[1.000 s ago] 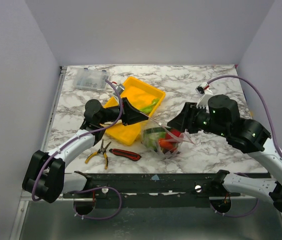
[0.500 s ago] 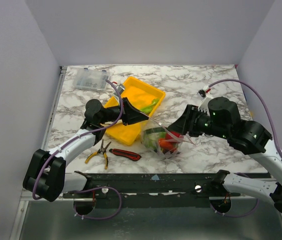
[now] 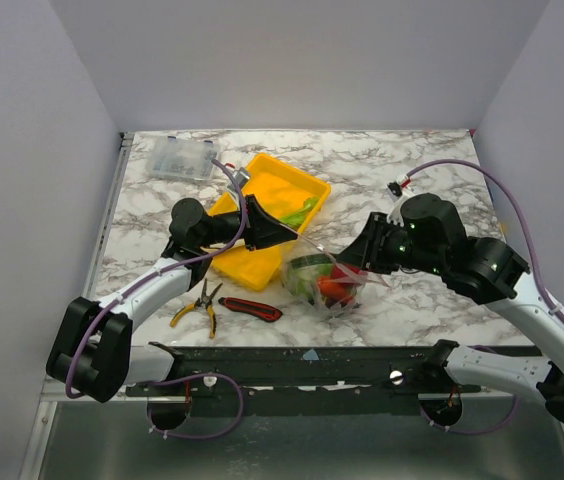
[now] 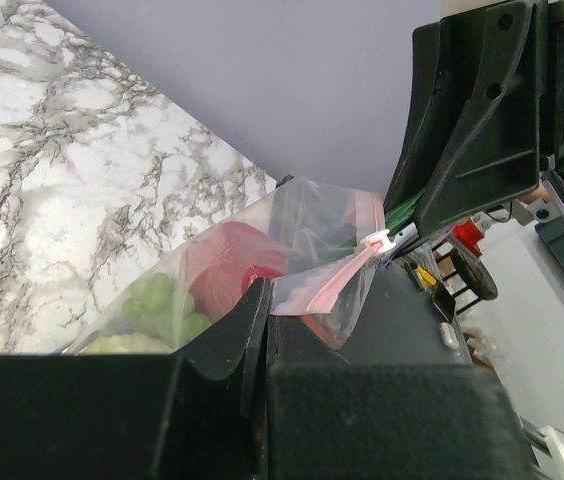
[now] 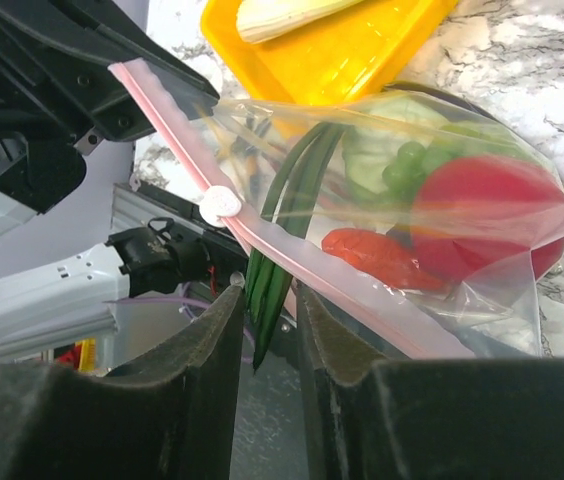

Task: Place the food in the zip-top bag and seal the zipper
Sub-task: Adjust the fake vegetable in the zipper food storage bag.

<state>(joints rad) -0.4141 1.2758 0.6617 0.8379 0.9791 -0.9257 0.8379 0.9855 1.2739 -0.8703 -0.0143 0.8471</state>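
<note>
The zip-top bag (image 3: 324, 278) hangs at the table's front centre with the food inside: a red tomato (image 5: 482, 210), an orange carrot (image 5: 377, 255), green grapes (image 5: 412, 165) and cabbage (image 5: 367, 150). Long green leaves (image 5: 280, 240) stick out through the bag's mouth. The pink zipper (image 5: 302, 270) carries a white slider (image 5: 219, 205). My left gripper (image 3: 287, 236) is shut on the zipper's end (image 4: 327, 285) and holds it up. My right gripper (image 3: 348, 256) is open at the mouth, its jaws (image 5: 267, 300) on either side of the green leaves, just outside the zipper.
A yellow tray (image 3: 262, 190) behind the bag holds a pale green vegetable (image 3: 298, 212). Yellow-handled pliers (image 3: 200, 305) and a red-black utility knife (image 3: 252, 308) lie at the front left. A clear hard box (image 3: 184, 157) sits at the back left.
My right gripper has moved down a little. The left arm and the bag have stayed put.
</note>
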